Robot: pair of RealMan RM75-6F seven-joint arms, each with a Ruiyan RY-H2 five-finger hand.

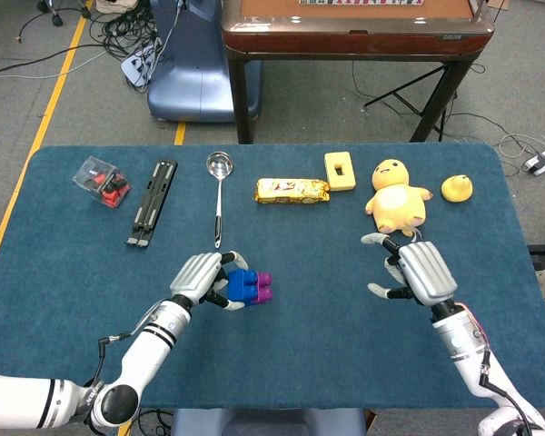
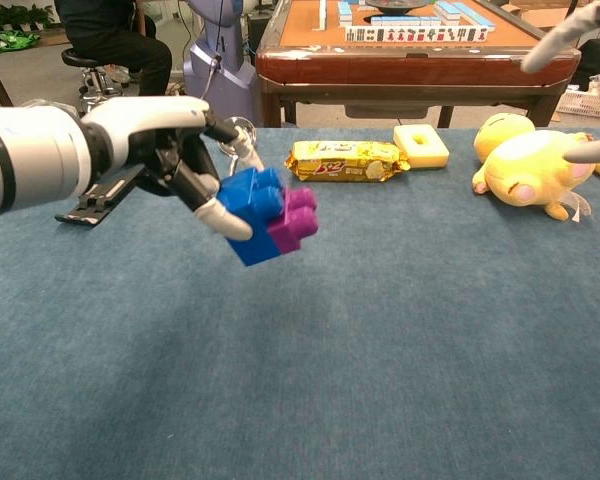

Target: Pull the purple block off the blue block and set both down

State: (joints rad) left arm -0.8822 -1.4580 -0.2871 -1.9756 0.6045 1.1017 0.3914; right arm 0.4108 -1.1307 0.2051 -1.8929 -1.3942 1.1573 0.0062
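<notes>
My left hand (image 1: 200, 279) (image 2: 175, 150) grips the blue block (image 1: 242, 286) (image 2: 253, 208) and holds it lifted off the table. The purple block (image 1: 263, 288) (image 2: 295, 216) is still stuck to the blue block's right side. My right hand (image 1: 418, 271) is open above the table's right part, just below the yellow plush toy (image 1: 396, 196). In the chest view only blurred fingertips (image 2: 565, 38) of the right hand show at the upper right edge.
On the blue table (image 1: 327, 318), along the far side, lie a box of red parts (image 1: 102, 180), a black folded stand (image 1: 153, 201), a metal ladle (image 1: 218, 193), a gold snack pack (image 1: 292, 190), a yellow foam piece (image 1: 340, 170) and a small yellow toy (image 1: 457, 187).
</notes>
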